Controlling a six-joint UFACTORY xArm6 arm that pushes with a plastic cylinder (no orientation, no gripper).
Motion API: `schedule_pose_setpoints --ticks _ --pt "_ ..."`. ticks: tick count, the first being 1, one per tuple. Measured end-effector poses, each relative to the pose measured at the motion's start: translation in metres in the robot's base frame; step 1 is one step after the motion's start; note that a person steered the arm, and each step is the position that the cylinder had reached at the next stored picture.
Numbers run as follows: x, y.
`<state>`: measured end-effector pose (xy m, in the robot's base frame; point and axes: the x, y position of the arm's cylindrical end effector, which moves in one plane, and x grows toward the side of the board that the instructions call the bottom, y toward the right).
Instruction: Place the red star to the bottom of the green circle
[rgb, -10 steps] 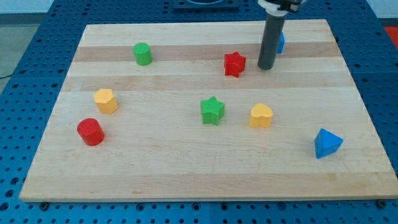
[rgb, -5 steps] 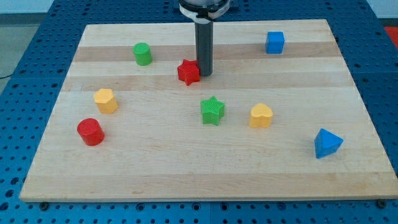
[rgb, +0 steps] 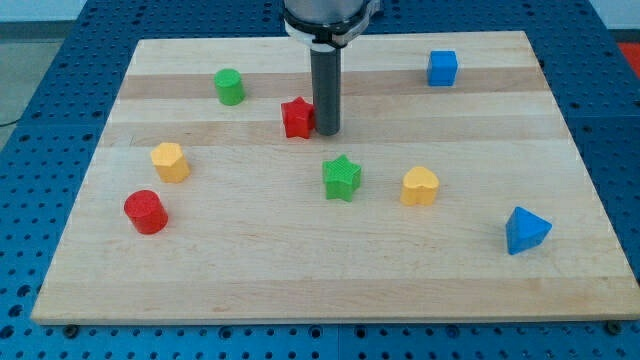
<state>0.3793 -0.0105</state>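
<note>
red star (rgb: 297, 117): upper-mid board, approx 4 o'clock of green circle (rgb: 229, 86), well apart; lies flat, no clear long axis, one point toward 12 o'clock.
my tip (rgb: 327, 133): bare rod, nothing to spread or pinch; touching star's 3 o'clock side.
count red: 2, star + cylinder (rgb: 146, 212) at 8 o'clock of board.
count green: 2, circle + star (rgb: 342, 177) near centre.
count yellow: 2, one (rgb: 170, 161) at 9 o'clock, heart (rgb: 420, 186) at 3 o'clock of green star.
count blue: 2, cube (rgb: 442, 68) at 1 o'clock, triangle (rgb: 525, 231) at 4 o'clock.
surface: pale wood board (rgb: 300, 270), striped grain.
room: blue perforated table (rgb: 40, 120) around board.
</note>
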Motion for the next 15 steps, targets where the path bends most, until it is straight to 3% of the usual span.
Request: schedule_pose_setpoints --ticks 2,3,4,6,8,13,15 --pt "0.0 -0.055" --pt "-0.001 -0.054" --pt "-0.01 -0.007" --pt "-0.011 -0.065" --pt "-0.024 -0.037" --pt "-0.017 -0.112" --pt "-0.02 -0.112"
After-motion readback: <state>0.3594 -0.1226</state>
